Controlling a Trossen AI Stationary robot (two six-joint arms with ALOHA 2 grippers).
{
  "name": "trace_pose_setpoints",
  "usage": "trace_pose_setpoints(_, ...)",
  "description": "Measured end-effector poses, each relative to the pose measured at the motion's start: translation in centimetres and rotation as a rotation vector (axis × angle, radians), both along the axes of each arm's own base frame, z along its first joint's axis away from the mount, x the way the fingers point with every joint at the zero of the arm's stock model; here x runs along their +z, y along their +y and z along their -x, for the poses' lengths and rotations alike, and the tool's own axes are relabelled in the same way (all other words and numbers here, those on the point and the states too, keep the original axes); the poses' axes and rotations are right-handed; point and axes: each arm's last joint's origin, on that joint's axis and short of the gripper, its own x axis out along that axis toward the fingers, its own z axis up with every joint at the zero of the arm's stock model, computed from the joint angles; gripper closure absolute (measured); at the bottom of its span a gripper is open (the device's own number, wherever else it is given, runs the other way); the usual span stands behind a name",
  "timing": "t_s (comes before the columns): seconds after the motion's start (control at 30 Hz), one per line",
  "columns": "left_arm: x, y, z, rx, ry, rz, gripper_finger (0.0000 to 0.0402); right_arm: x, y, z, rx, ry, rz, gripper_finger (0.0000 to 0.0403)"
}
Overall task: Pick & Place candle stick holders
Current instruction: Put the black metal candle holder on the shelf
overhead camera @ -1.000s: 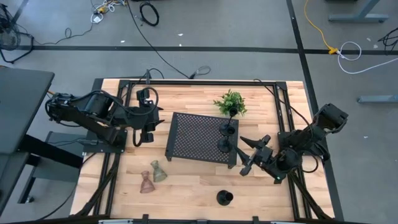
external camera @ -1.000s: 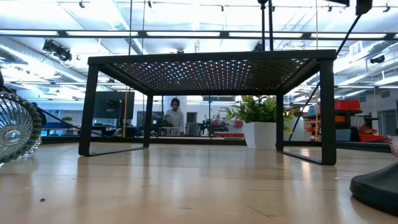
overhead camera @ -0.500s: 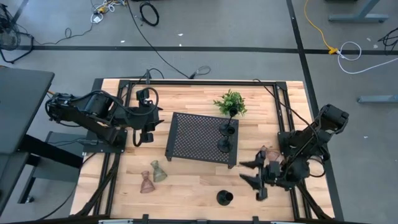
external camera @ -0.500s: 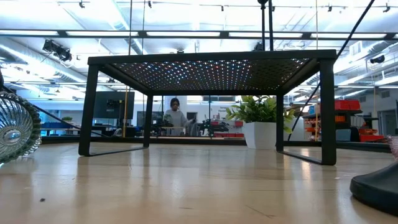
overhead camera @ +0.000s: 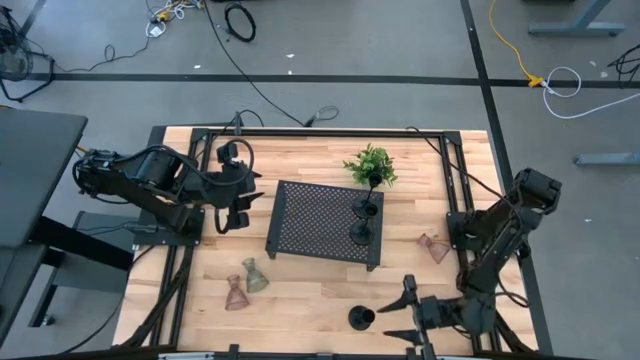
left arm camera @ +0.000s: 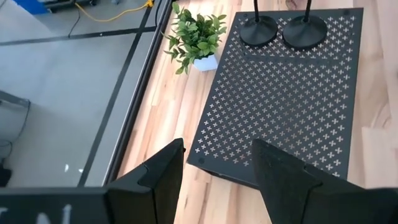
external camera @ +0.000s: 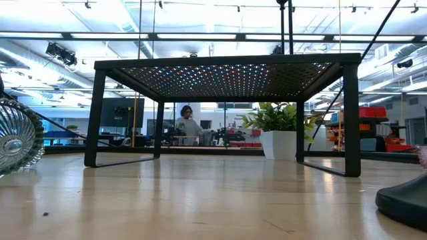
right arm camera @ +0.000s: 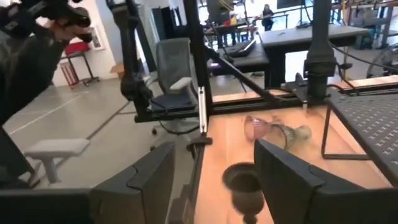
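Observation:
A short black cup holder [overhead camera: 361, 318] stands near the table's near edge; in the right wrist view the cup [right arm camera: 244, 184] is just ahead of my open right gripper [right arm camera: 214, 150]. That right gripper [overhead camera: 398, 312] lies level to the cup's right, pointing left, touching nothing. Two black stemmed holders [overhead camera: 364, 220] stand on the black perforated tray [overhead camera: 315, 220]. A pinkish glass holder [overhead camera: 433, 247] lies on its side right of the tray. Two more glass holders [overhead camera: 245, 285] lie at the near left. My left gripper [overhead camera: 240, 200] hovers open left of the tray [left arm camera: 286, 99].
A green plant [overhead camera: 370, 165] in a white pot stands behind the tray. In the low view the tray's legs [external camera: 352, 120] stand on the wood, a glass holder [external camera: 17, 137] at the left, a black base [external camera: 403, 200] at the right. Bare wood lies between the tray and the near edge.
My right gripper has swung from beside the tray's right end toward the table's near edge and has turned to point left at the short black cup, staying open. The pinkish glass holder right of the tray has come into view behind it.

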Motion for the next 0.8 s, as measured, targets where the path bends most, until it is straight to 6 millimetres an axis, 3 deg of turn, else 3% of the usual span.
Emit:
trace_pose_setpoints(0.23, 0.0, 0.0, 0.0, 0.013, -0.007, 0.014, 0.0209, -1.8, 0.5, 1.1, -0.042, 0.073, -0.02, 0.0185)
trace_pose_setpoints(0.8, -0.1, 0.0, 0.1, 0.024, 0.0, 0.02, 0.0209, -7.5, 1.0, -1.0, -0.162, 0.171, -0.063, 0.0185)
